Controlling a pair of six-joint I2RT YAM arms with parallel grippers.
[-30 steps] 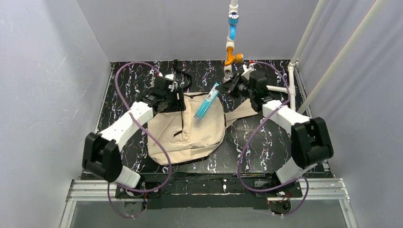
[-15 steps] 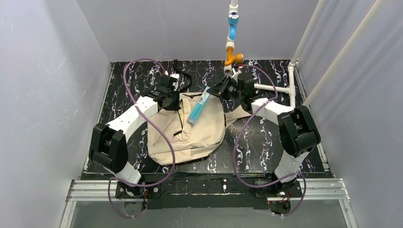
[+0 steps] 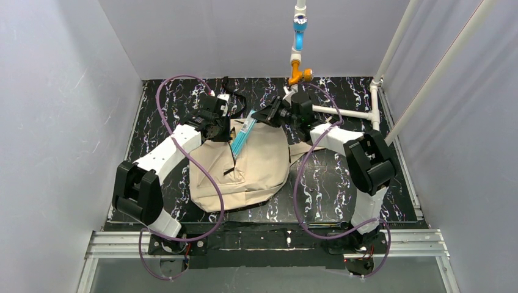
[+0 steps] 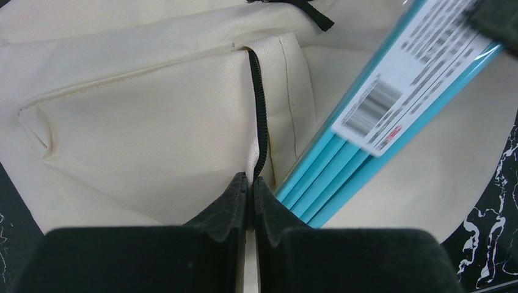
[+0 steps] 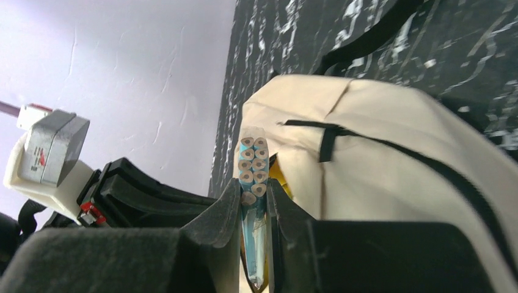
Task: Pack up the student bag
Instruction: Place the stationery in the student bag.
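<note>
The student bag (image 3: 256,171) is a beige backpack lying flat in the middle of the black marbled table. My left gripper (image 3: 221,129) is at its top left, shut on the fabric edge beside the black zipper (image 4: 259,122). In the left wrist view the fingertips (image 4: 239,186) pinch that edge. My right gripper (image 3: 264,116) holds a clear pack of teal pencils (image 3: 242,137) that slants down to the bag's zipper opening. In the right wrist view the jaws are shut on the pencil pack (image 5: 253,160), with the bag (image 5: 391,183) beyond.
A white pipe stand with blue and orange fittings (image 3: 298,55) rises at the back centre. A white pipe (image 3: 342,113) runs to the right of it. A black strap (image 3: 231,91) lies behind the bag. Grey walls enclose the table on three sides.
My left gripper has shut on the bag's zipper edge. My right arm has carried the pencil pack left, so its lower end now sits at the zipper opening.
</note>
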